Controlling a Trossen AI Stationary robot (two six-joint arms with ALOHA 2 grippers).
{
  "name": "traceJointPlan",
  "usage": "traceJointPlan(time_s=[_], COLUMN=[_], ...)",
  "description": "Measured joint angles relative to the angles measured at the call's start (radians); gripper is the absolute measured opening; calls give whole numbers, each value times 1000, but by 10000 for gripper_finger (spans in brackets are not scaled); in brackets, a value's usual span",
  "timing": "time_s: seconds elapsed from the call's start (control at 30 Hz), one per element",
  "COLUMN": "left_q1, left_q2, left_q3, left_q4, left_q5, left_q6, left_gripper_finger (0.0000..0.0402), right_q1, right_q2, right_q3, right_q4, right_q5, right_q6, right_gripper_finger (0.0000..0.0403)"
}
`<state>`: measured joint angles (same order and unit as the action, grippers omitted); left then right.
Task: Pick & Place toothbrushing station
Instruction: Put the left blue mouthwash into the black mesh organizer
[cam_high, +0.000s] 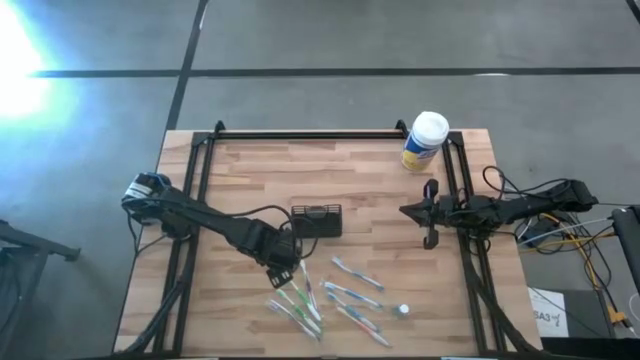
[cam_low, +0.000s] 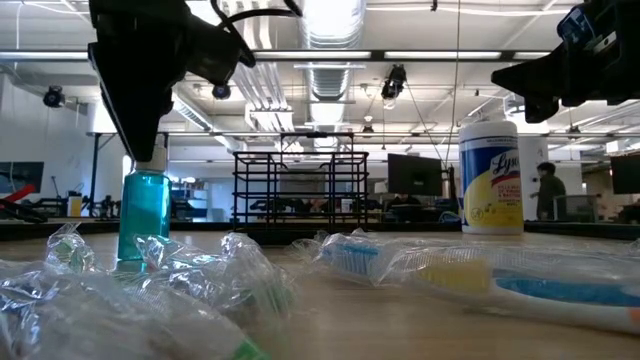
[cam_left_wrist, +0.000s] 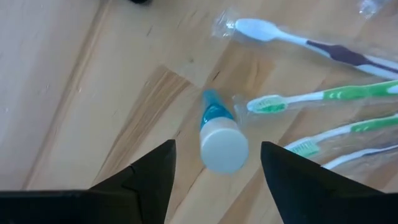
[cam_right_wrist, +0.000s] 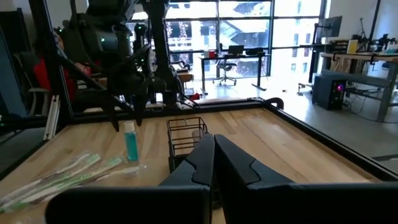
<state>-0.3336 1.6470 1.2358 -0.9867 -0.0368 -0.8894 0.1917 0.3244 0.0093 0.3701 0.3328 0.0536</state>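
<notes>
High view: one small black mesh organiser box (cam_high: 316, 220) sits at frame centre; roughly eight wrapped toothbrushes (cam_high: 335, 297) lie below it, count uncertain.

Low view: one yellow canister with white lid (cam_low: 490, 177) stands right.

Left wrist view: the left gripper (cam_left_wrist: 216, 163), jaws apart, straddles one upright teal bottle with white cap (cam_left_wrist: 221, 138).

Right wrist view: the right gripper (cam_right_wrist: 214, 163), jaws together.

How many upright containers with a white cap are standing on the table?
2. The teal bottle stands between the open jaws of the left gripper, beside the toothbrushes. The yellow canister stands at the table's far right corner. None seems hidden.
</notes>
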Motion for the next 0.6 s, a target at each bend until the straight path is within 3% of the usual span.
traceJointPlan(time_s=[0.6], left_q1=[0], left_q2=[0], left_q3=[0], left_q4=[29], left_q5=[-18], left_q6=[28], left_gripper_finger=[238], right_q1=[0], right_q2=[0], right_q3=[0], right_q4=[0], right_q5=[0], right_q6=[-5], right_gripper_finger=[8])
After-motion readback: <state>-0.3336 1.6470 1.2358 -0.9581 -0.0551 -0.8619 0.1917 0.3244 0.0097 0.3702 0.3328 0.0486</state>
